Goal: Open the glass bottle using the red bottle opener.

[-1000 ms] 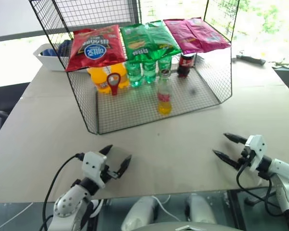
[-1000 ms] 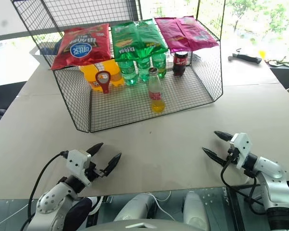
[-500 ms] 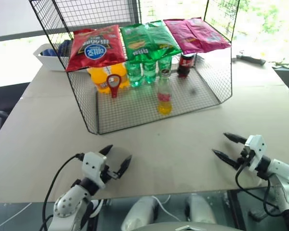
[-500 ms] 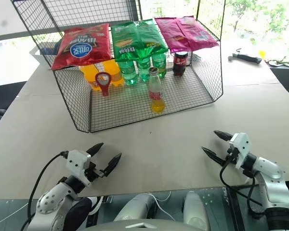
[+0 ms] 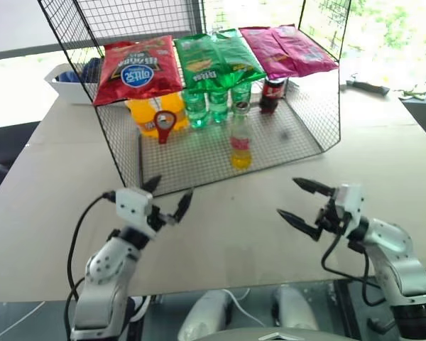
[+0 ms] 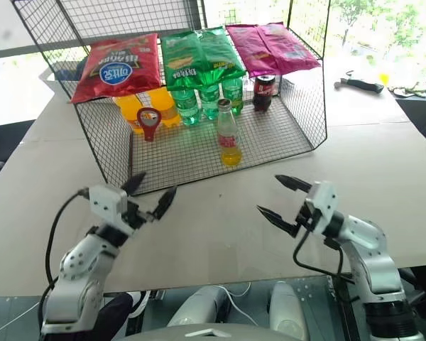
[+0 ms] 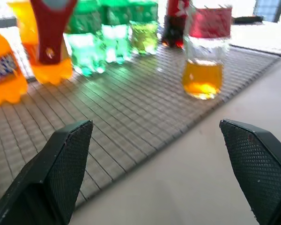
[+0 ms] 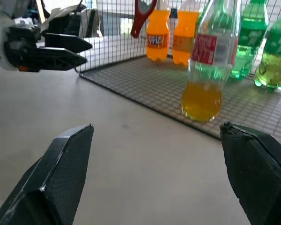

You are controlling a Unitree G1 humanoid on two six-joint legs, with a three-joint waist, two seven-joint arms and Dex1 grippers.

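Grippers left and right hover over table, fingers spread, empty

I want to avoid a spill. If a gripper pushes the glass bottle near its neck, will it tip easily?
Probably yes: the glass bottle is tall and slim. Its liquid sits low, which may steady it somewhat. Smooth glass is likely slippery and fragile.
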